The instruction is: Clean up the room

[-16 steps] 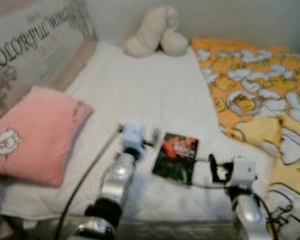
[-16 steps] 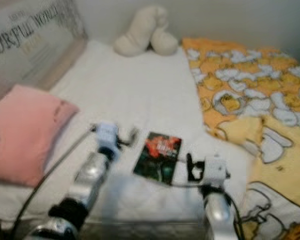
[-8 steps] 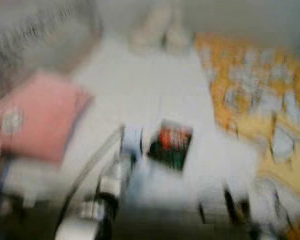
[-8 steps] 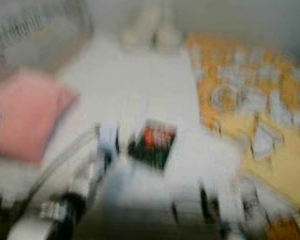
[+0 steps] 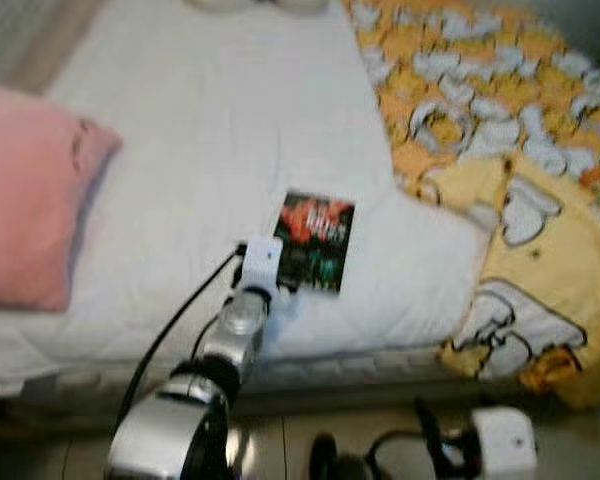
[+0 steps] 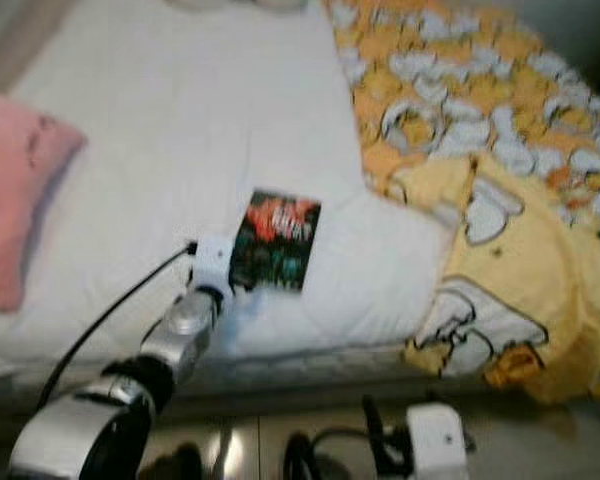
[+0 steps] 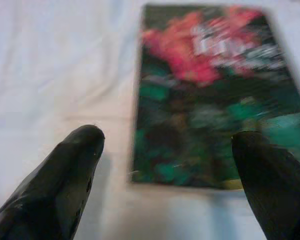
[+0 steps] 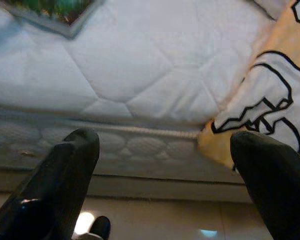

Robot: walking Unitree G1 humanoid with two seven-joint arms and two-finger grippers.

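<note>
Hovering left hand (image 7: 165, 150), spread, at book (image 7: 210, 95)

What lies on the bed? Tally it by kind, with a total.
Book: 1, flat on the white mattress, at the left gripper, whose jaws stand open.
Pink pillow: 1.
Yellow duck-print blanket: 1.
White plush toy: 1.
Total: 4.

We see a book (image 5: 316, 243) lying on the bed (image 5: 200, 130) near its front edge | pillow (image 5: 30, 195) to our left | blanket (image 5: 500, 150) to our right | left gripper (image 7: 165, 165) just before the book
</note>
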